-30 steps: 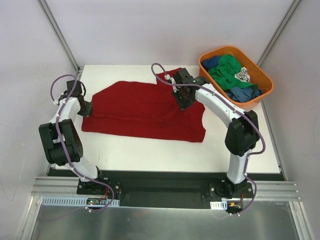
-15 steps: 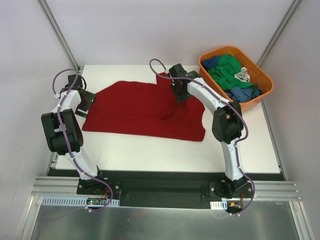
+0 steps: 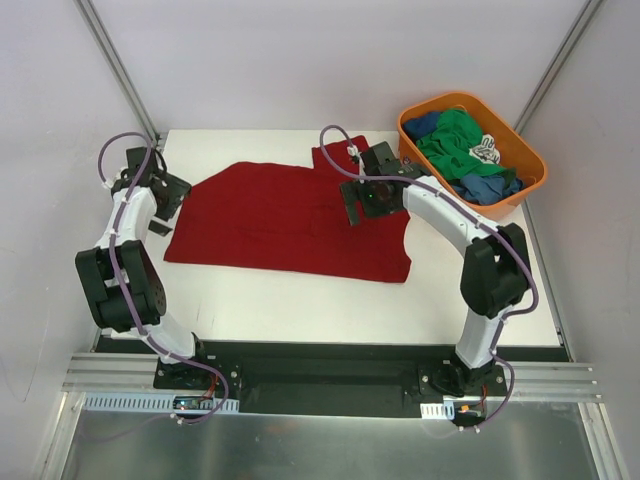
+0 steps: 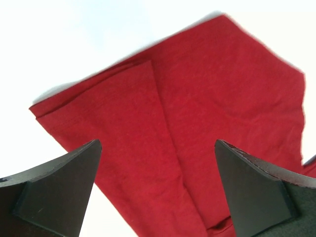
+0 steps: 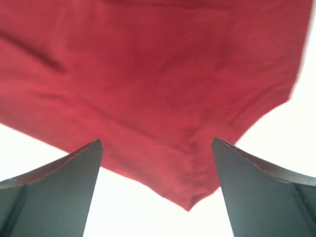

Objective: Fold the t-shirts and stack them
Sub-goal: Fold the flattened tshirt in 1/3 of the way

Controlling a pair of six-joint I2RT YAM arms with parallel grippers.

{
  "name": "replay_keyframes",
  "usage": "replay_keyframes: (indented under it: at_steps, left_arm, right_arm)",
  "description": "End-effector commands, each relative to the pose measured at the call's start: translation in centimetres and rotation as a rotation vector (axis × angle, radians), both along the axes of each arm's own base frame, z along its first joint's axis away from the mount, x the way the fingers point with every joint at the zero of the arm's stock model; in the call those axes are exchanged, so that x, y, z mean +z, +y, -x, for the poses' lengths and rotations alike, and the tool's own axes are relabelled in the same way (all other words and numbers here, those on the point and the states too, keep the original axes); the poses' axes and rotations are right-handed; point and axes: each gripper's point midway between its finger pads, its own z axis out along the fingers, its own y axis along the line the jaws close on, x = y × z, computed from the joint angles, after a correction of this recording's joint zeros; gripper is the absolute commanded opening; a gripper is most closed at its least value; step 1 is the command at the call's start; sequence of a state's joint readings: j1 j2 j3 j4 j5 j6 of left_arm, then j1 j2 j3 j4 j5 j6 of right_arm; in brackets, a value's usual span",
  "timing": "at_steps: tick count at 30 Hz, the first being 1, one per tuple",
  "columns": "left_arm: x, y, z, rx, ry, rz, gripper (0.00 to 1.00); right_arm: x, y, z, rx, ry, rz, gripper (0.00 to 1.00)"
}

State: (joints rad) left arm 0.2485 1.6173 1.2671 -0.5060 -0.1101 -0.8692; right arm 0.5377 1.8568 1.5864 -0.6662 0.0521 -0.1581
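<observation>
The large dark red t-shirt (image 3: 280, 220) lies spread flat across the white table (image 3: 300, 300), one sleeve pointing toward the back. My left gripper (image 3: 163, 203) hovers over its left edge, open, with only red cloth (image 4: 207, 98) and table showing between the fingers (image 4: 59, 187). My right gripper (image 3: 364, 203) hangs open above the shirt's right part; a pointed corner of the cloth (image 5: 148, 74) shows below the jaws, free of both fingers (image 5: 261, 187). A green t-shirt (image 3: 455, 140) and a blue one (image 3: 485, 187) lie bunched in the tub.
The orange plastic tub (image 3: 528, 185) stands at the back right corner of the table, next to the right arm's elbow. Grey walls and slanted metal posts (image 3: 120, 70) close in the left, right and back sides.
Both grippers went from shut to open and let go of the red shirt. The right gripper barely moved; the left one rose a little, staying at the left edge.
</observation>
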Motion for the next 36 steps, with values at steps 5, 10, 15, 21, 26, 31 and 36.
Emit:
replay_keyframes:
  at_steps: [5, 10, 15, 21, 26, 31, 36]
  left_arm:
    - [-1.8, -1.3, 2.8, -0.082, 0.071, 0.020, 0.99]
    - [-3.4, 0.2, 6.0, -0.006, 0.114, 0.043, 0.99]
    - [-5.4, 0.8, 8.6, 0.057, 0.156, 0.089, 0.99]
    - [-7.0, 0.1, 7.6, 0.028, 0.176, 0.162, 0.87]
    - [-8.7, 0.1, 5.7, 0.032, 0.181, 0.206, 0.66]
    - [-10.2, 0.0, 5.9, 0.040, 0.223, 0.226, 0.45]
    - [-10.6, 0.4, 6.4, 0.046, 0.243, 0.201, 0.12]
  right_arm:
    - [-0.7, 3.1, 3.7, 0.002, 0.077, -0.173, 0.97]
    - [-1.5, 0.6, 5.7, -0.101, 0.077, -0.138, 0.96]
    - [-3.5, -2.9, 8.3, -0.233, 0.121, -0.042, 0.96]
    - [-4.2, -5.3, 9.5, -0.344, 0.140, -0.052, 0.97]
    - [-4.7, -3.8, 9.9, -0.320, 0.198, -0.105, 0.97]
    - [-5.3, -6.5, 11.4, -0.434, 0.191, -0.048, 0.96]
    - [-6.1, -8.8, 12.5, -0.610, 0.217, -0.078, 0.96]
